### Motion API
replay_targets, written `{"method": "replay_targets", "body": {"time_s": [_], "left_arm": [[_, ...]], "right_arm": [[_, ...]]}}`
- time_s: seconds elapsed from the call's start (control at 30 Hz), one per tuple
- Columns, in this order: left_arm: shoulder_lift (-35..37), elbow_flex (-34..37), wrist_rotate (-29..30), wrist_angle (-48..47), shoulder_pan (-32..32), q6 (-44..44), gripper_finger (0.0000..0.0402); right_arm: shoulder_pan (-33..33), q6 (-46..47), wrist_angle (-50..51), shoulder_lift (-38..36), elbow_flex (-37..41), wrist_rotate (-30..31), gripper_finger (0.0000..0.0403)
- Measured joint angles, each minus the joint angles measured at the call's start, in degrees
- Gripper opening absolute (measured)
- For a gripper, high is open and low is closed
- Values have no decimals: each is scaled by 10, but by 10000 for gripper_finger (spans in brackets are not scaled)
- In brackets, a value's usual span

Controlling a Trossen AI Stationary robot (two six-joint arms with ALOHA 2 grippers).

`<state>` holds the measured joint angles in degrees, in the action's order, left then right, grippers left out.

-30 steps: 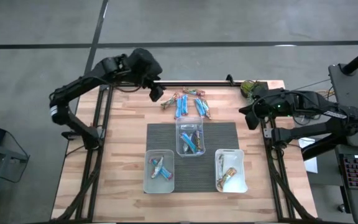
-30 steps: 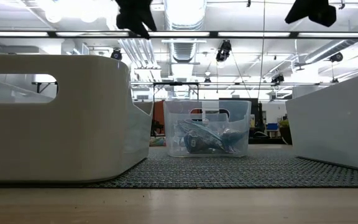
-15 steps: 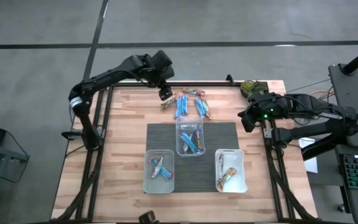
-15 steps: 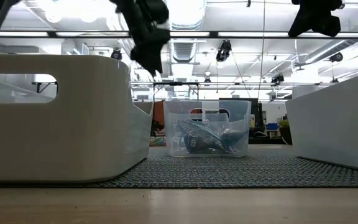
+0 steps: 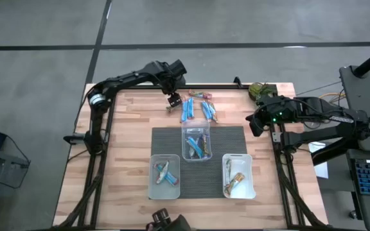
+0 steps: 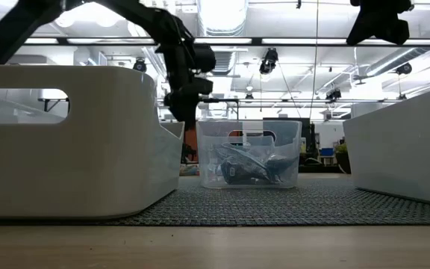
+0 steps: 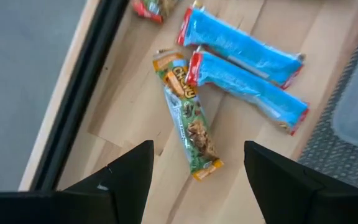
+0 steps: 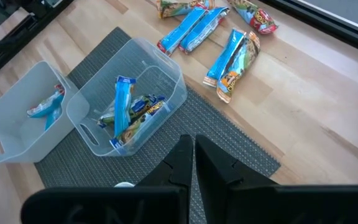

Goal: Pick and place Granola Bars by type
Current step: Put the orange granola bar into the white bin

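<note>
Left wrist view, left tool part open, empty, above green bar

The left arm reaches from the left of the high view up and across to the upper centre, its wrist bent downward so the left claw points down, fingers partly spread with nothing between them. The right arm lies folded at the right edge, its right claw raised, fingers pressed together, holding nothing.
</note>
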<state>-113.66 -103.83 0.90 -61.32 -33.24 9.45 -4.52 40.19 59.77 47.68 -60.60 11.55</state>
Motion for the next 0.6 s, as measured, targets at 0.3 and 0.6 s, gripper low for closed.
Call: {"method": "replay_targets", "body": {"time_s": [0.3,0.6], "left_arm": [[-48,0,-19,2,-1,20,232],[-91,0,-20,3,-3,-8,232]], "right_arm": [[0,3,-1,1,0,0,12],[0,18,-2,1,0,0,12]]}}
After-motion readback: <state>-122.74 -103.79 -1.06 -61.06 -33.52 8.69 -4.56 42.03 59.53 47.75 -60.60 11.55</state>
